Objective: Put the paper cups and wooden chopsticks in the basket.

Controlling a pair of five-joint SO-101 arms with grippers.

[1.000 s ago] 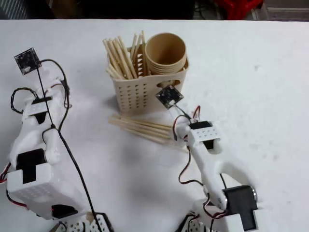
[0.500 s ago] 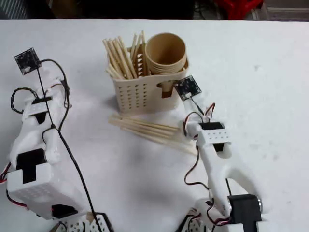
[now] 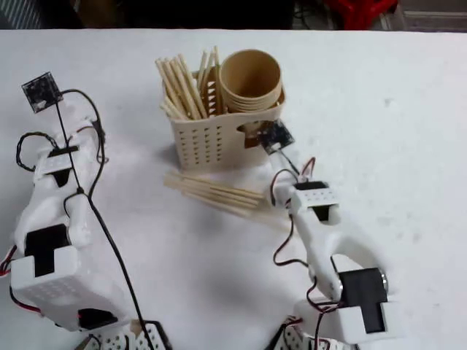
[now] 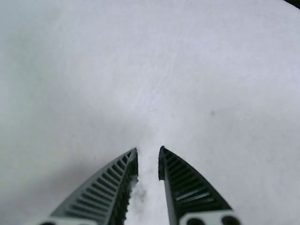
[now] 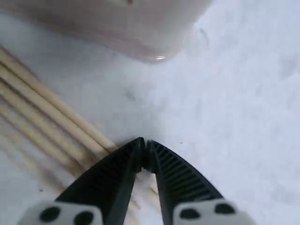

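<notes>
1. Table (image 3: pixel 394 109): white top that carries everything listed here.

2. My left arm (image 3: pixel 51 219): on the left side of the table, well apart from the basket and the loose sticks.

3. My right arm (image 3: pixel 321 226): stretched towards the basket's near right corner, with its wrist above the right-hand ends of the loose sticks.

4. Basket (image 3: pixel 208 142): cream, perforated, upright near the middle of the far half of the table.

5. Paper cups (image 3: pixel 250 76): a nested tan stack standing upright in the right part of the basket, mouth up.

6. Upright chopsticks (image 3: pixel 182 87): a wooden bundle standing in the left part of the basket, leaning and fanned out above the rim.

7. Loose chopsticks (image 3: pixel 215 193): several wooden sticks lying flat on the table just in front of the basket, roughly side by side.

8. My left gripper (image 4: pixel 148 150): fingers a narrow gap apart with nothing between them, bare table beneath.

9. My right gripper (image 5: pixel 144 141): fingertips pressed together, and I can make out nothing clamped between them. It sits over the ends of the loose chopsticks, near the basket's corner.
</notes>
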